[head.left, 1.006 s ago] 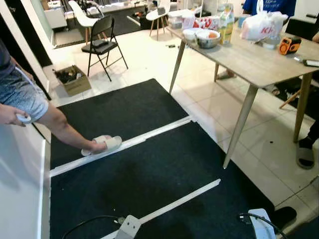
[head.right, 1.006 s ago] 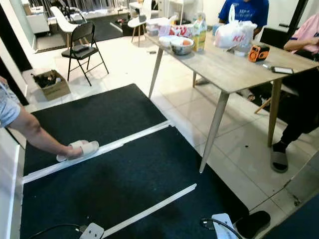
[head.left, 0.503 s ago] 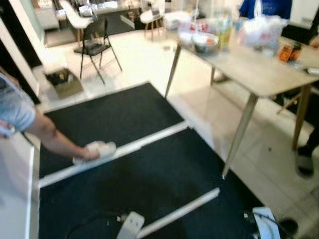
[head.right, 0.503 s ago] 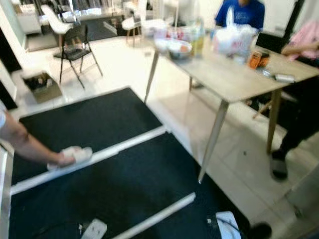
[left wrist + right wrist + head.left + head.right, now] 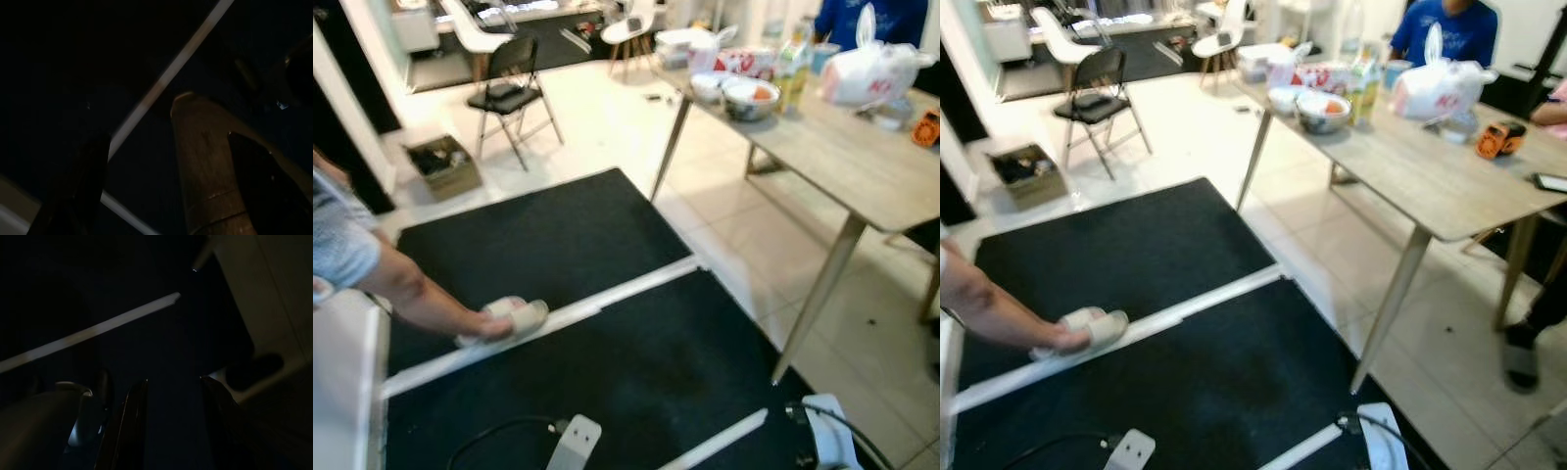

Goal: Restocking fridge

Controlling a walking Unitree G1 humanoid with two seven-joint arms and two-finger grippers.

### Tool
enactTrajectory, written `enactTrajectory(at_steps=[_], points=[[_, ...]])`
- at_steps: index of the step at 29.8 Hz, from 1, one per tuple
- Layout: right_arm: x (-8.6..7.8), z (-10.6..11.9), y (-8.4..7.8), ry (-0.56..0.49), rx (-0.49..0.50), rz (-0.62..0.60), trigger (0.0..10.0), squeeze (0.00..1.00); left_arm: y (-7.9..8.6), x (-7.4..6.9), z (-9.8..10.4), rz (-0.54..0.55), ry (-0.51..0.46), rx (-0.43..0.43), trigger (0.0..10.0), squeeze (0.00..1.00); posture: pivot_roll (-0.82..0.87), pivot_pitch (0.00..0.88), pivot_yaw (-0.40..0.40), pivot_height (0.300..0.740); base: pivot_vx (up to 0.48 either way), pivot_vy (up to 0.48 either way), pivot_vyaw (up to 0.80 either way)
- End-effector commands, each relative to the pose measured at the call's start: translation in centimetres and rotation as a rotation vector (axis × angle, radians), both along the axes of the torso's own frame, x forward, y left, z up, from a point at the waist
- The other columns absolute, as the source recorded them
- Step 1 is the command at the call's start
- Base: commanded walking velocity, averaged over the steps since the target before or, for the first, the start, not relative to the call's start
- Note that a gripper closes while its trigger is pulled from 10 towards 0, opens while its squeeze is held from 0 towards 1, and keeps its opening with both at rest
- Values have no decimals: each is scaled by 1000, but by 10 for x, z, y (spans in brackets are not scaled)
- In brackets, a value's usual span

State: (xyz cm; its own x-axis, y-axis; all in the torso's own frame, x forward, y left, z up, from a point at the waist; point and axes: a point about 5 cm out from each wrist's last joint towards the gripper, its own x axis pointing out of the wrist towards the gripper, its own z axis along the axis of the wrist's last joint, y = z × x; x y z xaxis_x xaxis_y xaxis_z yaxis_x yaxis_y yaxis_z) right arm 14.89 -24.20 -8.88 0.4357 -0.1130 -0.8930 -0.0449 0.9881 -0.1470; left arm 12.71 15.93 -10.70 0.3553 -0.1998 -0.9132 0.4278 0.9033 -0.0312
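Observation:
A wooden table (image 5: 862, 157) stands at the right with food on it: two bowls (image 5: 751, 96), a tall carton (image 5: 793, 64), a white plastic bag (image 5: 871, 73) and packets behind them. My left gripper (image 5: 173, 188) hangs open in the dark over the black mat, its fingers (image 5: 90, 181) wide apart. My right gripper (image 5: 173, 426) also hangs open above the mat with nothing between its fingers (image 5: 129, 426).
A person's leg (image 5: 411, 289) in a pale slipper (image 5: 509, 318) rests on a white strip (image 5: 607, 304) across the black mats (image 5: 607, 362). A white panel (image 5: 342, 392) borders the left. A folding chair (image 5: 514, 93) and cardboard box (image 5: 440, 164) stand behind. People sit beyond the table (image 5: 1449, 34).
The camera has swung, so the table now sits further right and the picture is still a little blurred. The person's leg and the things on the table have stayed put.

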Motion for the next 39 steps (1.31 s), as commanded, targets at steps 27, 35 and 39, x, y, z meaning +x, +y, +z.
enactTrajectory(at_steps=[27, 35, 39], points=[[-12, -5, 2, 41, 16, -21, 10000, 0, 9, -34, -10, -8, 138, 30, 10000, 0, -18, 0, 29, 740, 420, 0, -86], [-5, -2, 0, 10, 10, -28, 10000, 0, 9, -34, -10, -13, 137, 32, 10000, 0, -20, 0, 30, 740, 480, 0, -477], [-6, -2, 0, 14, 11, -27, 10000, 0, 9, -33, -9, -12, 136, 31, 10000, 0, -20, 0, 31, 740, 480, 0, 0]])
